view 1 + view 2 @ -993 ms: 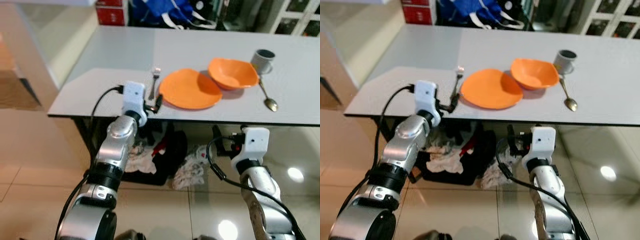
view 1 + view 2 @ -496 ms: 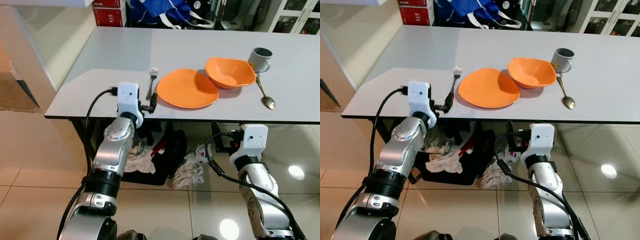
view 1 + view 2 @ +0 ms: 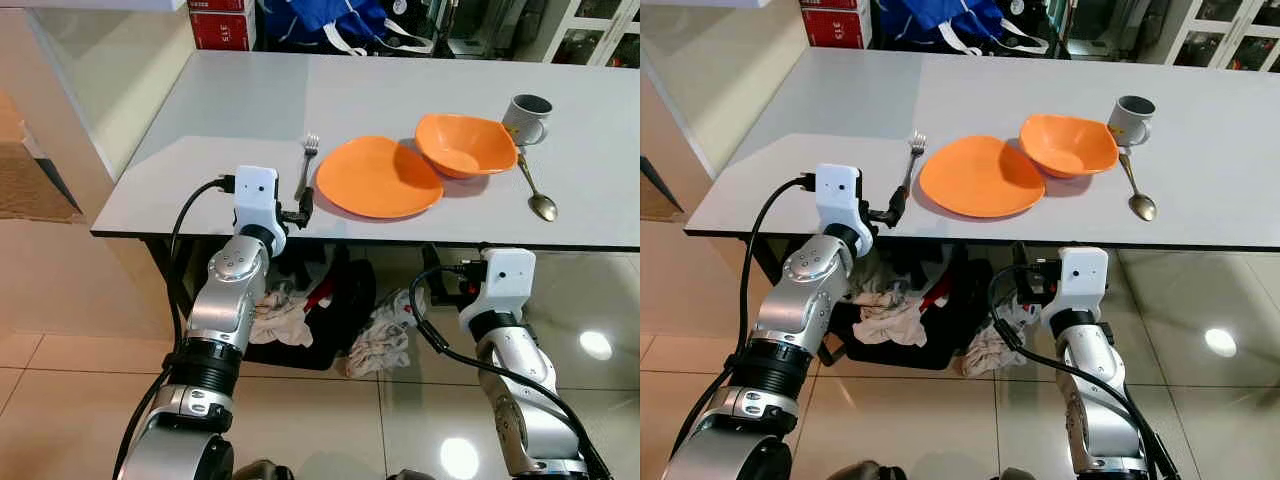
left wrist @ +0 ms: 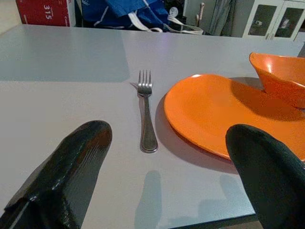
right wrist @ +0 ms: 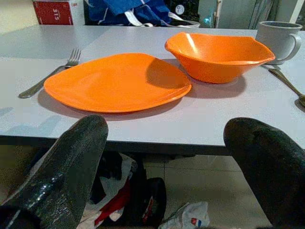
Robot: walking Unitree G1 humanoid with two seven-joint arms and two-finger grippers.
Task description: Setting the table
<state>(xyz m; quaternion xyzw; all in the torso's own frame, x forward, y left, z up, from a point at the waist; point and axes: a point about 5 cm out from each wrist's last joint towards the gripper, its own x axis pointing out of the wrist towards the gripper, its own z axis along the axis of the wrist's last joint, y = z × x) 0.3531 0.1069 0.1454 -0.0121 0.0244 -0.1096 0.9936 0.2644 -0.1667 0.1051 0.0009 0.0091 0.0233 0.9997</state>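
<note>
On the grey table point(image 3: 220, 120) the setting looks nearly laid: a fork point(image 3: 306, 166) lies just beside the orange plate point(image 3: 378, 177) on the side toward the table's left edge, an orange bowl point(image 3: 465, 145) touches the plate's far rim, and a spoon point(image 3: 532, 188) lies near the front edge with a grey mug point(image 3: 527, 117) at its far end.

The left hand point(image 3: 300, 207) hovers at the table's front edge, just short of the fork's handle, its 2 fingers point(image 4: 71, 162) spread wide and holding nothing. The right hand point(image 3: 432, 278) sits below the front edge, also wide and empty.

If the fork still needs straightening, the left hand would do well to come in low along the handle, keeping its inner finger clear of the plate's rim, and nudge, not pinch.

A red box point(image 4: 45, 12) past the table's far left corner reads "315".
</note>
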